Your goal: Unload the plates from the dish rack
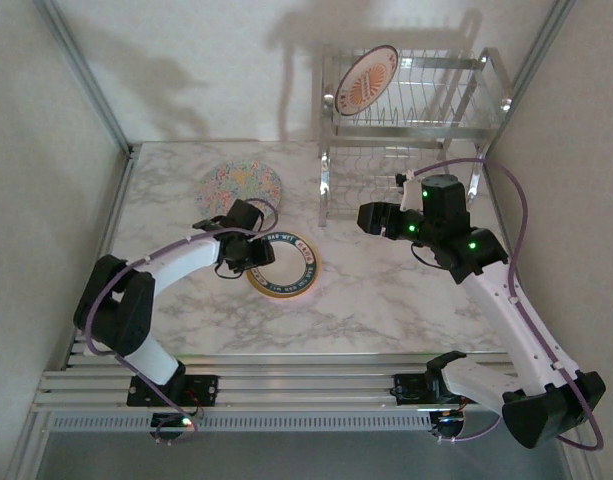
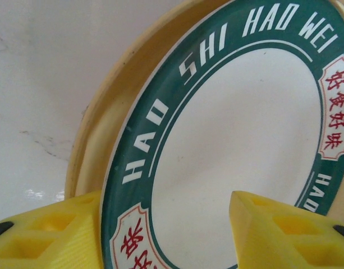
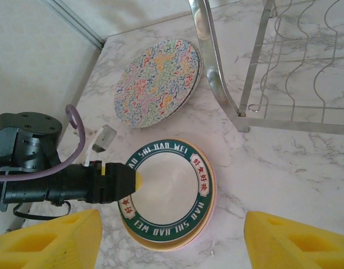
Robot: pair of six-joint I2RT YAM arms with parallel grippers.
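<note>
Green-rimmed plate (image 2: 233, 129) lies flat just under left gripper (image 2: 165, 224); jaws apart.

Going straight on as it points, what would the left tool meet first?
Probably the green-rimmed plate, lying flat just ahead between the left tool's open fingers; depth is unclear.

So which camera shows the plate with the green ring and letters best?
The right wrist view: nearly the whole green-ringed plate lies there, face up. The left wrist view shows part close up; the top external view shows it small, partly under the left gripper.
</note>
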